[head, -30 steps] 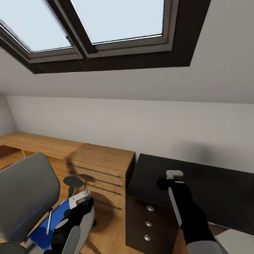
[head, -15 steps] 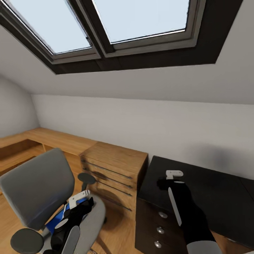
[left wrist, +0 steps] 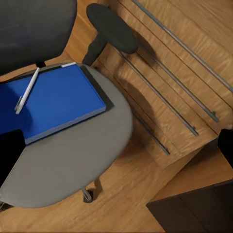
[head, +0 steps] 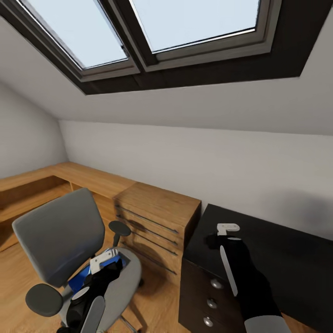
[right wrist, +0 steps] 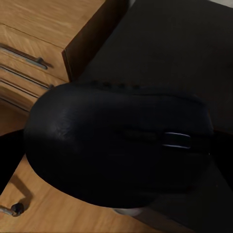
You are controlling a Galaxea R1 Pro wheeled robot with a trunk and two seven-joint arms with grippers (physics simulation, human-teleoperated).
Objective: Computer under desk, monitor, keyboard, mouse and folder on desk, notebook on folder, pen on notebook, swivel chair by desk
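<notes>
From my head camera, my right gripper point(head: 228, 227) hung over the near end of the glossy black desk point(head: 277, 249), carrying a dark mouse point(head: 213, 240) tucked under its white fingers; the drawer unit point(head: 208, 296) with round silver knobs sat below and slightly inward of that hand. My left gripper point(head: 104, 260) hovered low over the swivel chair point(head: 60, 236), and a sliver of the bright-blue folder point(head: 78, 281) on the seat showed just beneath it. A light-wood chest of drawers point(head: 157, 222) stood between the chair and the desk. From my left wrist camera, the folder point(left wrist: 53, 99) lay flat on the grey seat directly ahead of the hand, with a thin pale pen-like stick point(left wrist: 26, 91) resting on top of it; I could not tell how far those fingers were parted, and they had hold of nothing I could see. My guess was that this hand waited there because the folder was the next thing to go to the desk. From my right wrist camera, the mouse point(right wrist: 116, 150) sat pressed close before the lens, held clamped, with the desk's black top beyond it, so I judged the hand was poised to set it down there.
</notes>
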